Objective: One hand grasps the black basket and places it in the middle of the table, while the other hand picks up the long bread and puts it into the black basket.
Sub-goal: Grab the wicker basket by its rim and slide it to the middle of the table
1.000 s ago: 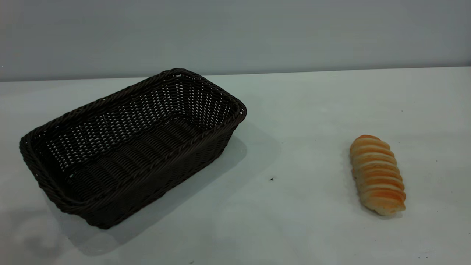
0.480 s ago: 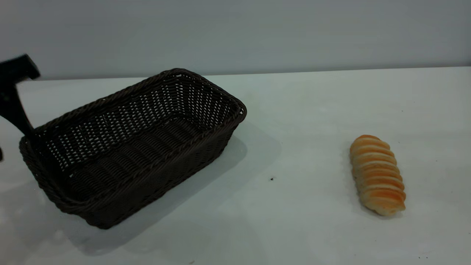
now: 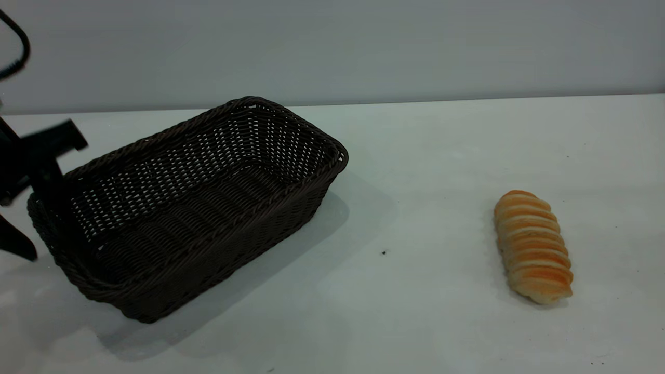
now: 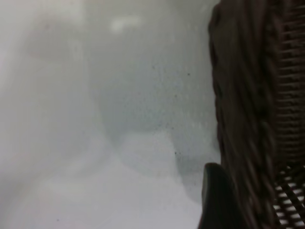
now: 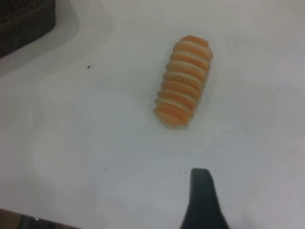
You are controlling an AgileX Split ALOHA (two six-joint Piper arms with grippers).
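The black basket (image 3: pixel 197 208) lies slantwise on the left half of the white table (image 3: pixel 415 156), and it holds nothing. My left gripper (image 3: pixel 34 221) is open at the basket's left end and straddles the braided rim (image 4: pixel 243 119), one fingertip (image 4: pixel 217 200) just outside the wall. The long bread (image 3: pixel 532 246) lies on the right of the table, striped side up. In the right wrist view the bread (image 5: pixel 183 88) is some way ahead of my right gripper, of which one fingertip (image 5: pixel 202 191) shows, with bare table beside it. The right arm is out of the exterior view.
A small dark speck (image 3: pixel 383 253) marks the table between basket and bread. A grey wall (image 3: pixel 363 47) runs behind the table's far edge. A corner of the basket (image 5: pixel 26 21) shows in the right wrist view.
The left arm has come into view from the left and dropped to the basket's left end. Basket and bread have not moved.
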